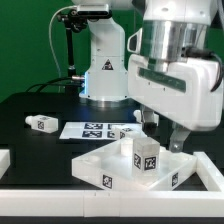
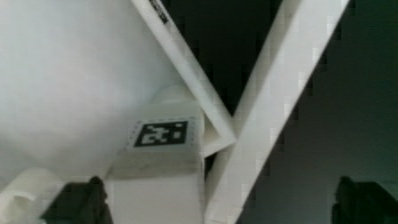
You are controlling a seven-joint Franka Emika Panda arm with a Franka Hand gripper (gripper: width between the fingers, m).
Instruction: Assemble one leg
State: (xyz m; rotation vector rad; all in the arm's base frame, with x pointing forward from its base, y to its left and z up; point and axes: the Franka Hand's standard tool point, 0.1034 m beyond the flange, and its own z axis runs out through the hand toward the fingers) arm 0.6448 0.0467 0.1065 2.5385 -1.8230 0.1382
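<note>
We see even, bright overhead light in the exterior view; the white tray (image 1: 105, 165) nearly washes out against the black table (image 1: 30, 100). Around the tray, shadows stay faint. The wrist view is soft and blurred, its tag (image 2: 164, 134) barely readable.

The leg (image 1: 143, 157) looks like matt white plastic with printed tags; the worktop (image 1: 40, 145) is matt black.

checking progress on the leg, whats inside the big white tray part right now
One tagged white block stands upright inside the tray part: the leg. Whether it is attached underneath is hidden; the gripper hovers nearby.
</note>
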